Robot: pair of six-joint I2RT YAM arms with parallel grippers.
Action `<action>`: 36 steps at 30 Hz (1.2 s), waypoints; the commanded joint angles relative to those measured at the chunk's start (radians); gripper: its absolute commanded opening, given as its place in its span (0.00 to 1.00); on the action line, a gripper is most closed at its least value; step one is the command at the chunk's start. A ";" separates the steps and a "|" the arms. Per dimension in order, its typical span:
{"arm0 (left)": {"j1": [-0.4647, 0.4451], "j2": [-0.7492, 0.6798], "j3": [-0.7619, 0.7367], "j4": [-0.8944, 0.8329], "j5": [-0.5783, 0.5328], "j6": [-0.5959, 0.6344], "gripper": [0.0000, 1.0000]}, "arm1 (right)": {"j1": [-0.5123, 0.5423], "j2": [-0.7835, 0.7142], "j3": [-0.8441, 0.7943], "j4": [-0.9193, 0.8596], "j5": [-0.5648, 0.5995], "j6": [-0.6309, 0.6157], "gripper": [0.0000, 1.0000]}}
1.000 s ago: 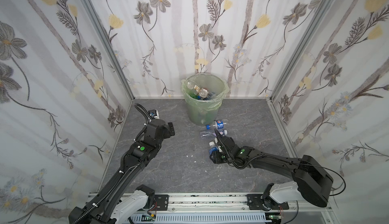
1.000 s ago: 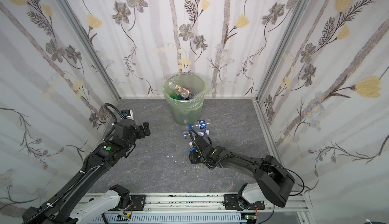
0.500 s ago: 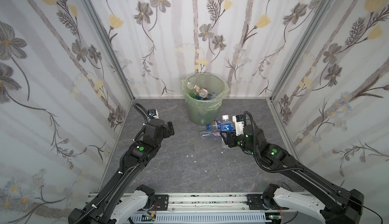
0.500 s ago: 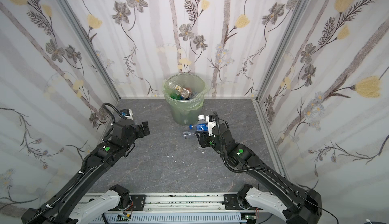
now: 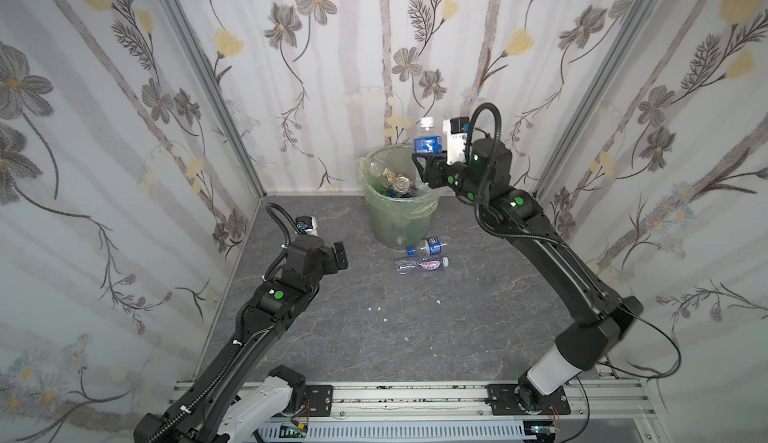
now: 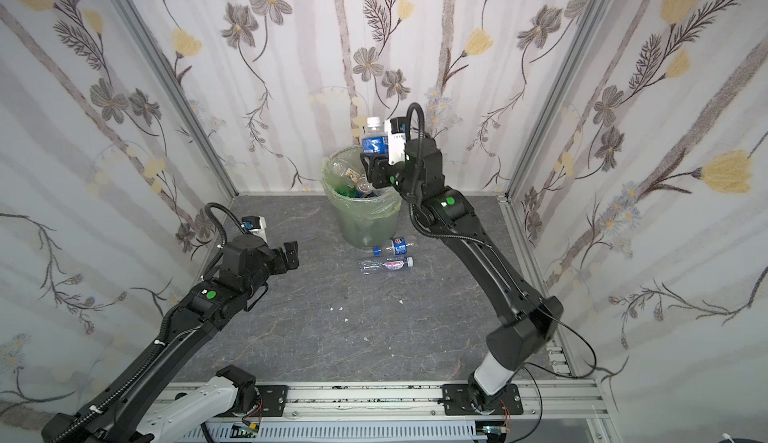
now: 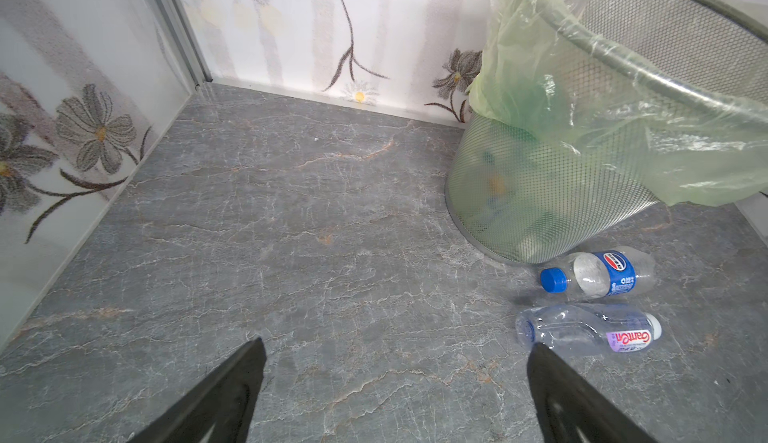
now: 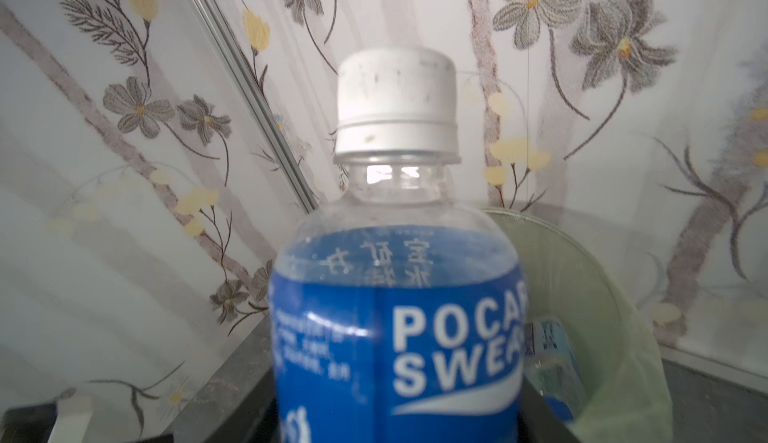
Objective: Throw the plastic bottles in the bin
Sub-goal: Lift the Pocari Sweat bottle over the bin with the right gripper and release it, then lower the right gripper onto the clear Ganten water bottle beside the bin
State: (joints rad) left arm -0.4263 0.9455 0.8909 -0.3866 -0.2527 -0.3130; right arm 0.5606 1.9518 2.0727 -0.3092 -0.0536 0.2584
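Aloft, right arm (image 5: 540, 249) over bin (image 5: 395, 222)

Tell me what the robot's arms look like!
The left arm and right arm are black, white near the bottom. Round green dots mark the joints. A ribbed black cable loops by each wrist, beside a white camera box. Each hand has two pointed black fingers.

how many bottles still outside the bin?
3. Two lie on the floor beside the bin: a blue-capped bottle nearest it, a clear white-capped bottle alongside. A blue-label bottle is upright in the right gripper above the bin. More could hide behind the bin.
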 commanded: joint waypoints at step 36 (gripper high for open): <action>0.001 -0.029 0.028 0.063 -0.006 0.037 1.00 | 0.049 -0.110 -0.803 -0.141 0.004 -0.655 0.87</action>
State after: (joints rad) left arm -0.4263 0.9356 0.9234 -0.3626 -0.2405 -0.2691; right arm 0.6018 1.7870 1.2324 -0.4454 -0.0921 -0.3241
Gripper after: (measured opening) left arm 0.997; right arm 0.868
